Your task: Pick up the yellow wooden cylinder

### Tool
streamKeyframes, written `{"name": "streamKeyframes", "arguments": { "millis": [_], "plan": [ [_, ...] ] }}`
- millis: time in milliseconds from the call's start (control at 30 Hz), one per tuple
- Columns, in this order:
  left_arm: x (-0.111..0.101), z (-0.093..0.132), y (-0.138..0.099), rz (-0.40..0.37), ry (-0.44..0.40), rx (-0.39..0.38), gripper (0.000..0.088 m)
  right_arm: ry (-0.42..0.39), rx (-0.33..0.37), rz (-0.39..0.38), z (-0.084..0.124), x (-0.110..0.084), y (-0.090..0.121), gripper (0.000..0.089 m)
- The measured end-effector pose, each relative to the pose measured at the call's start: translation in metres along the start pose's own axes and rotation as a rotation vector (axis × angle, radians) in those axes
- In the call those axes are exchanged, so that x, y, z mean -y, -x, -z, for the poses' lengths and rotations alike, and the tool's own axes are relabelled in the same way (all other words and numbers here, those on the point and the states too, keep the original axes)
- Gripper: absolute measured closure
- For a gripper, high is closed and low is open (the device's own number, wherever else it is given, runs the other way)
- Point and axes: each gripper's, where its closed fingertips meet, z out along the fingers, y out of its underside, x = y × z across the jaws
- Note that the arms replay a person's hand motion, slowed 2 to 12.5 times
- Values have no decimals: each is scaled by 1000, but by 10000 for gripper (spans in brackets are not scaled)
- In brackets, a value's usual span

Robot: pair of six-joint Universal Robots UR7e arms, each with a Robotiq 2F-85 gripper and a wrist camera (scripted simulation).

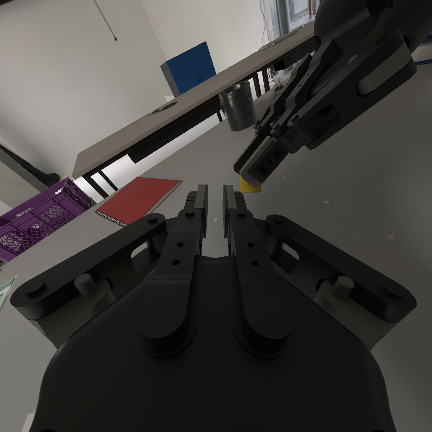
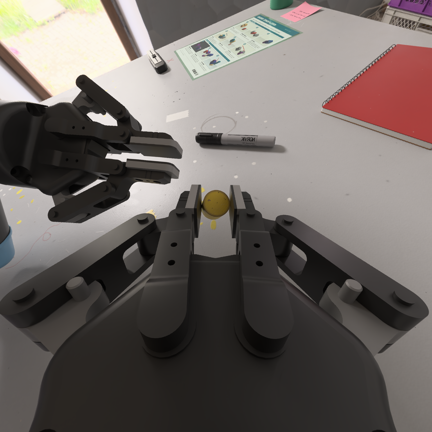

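The yellow wooden cylinder (image 2: 215,203) stands upright between my right gripper's (image 2: 215,187) two pads, which press on its sides. In the left wrist view that gripper (image 1: 247,178) comes down from the upper right and covers the top of the cylinder (image 1: 248,188); the cylinder's base is at or very near the table. My left gripper (image 1: 215,187) is empty, its fingers parallel with a narrow gap. It hovers just left of the cylinder and also shows in the right wrist view (image 2: 179,162).
A red spiral notebook (image 2: 385,93) lies to the right and also shows in the left wrist view (image 1: 138,201). A black-capped marker (image 2: 236,139), a printed sheet (image 2: 236,44) and a small grey device (image 2: 157,61) lie beyond. A metal mug (image 1: 237,108) stands behind; a purple crate (image 1: 35,217) sits off the table.
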Motion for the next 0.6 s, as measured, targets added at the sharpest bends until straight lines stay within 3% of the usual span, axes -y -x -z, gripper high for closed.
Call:
{"name": "streamKeyframes", "arguments": {
  "millis": [600],
  "plan": [
    [-1, 0, 0, -2, 6, 1, 765, 12, -18, 17, -1, 0, 0, 678]
  ]
}}
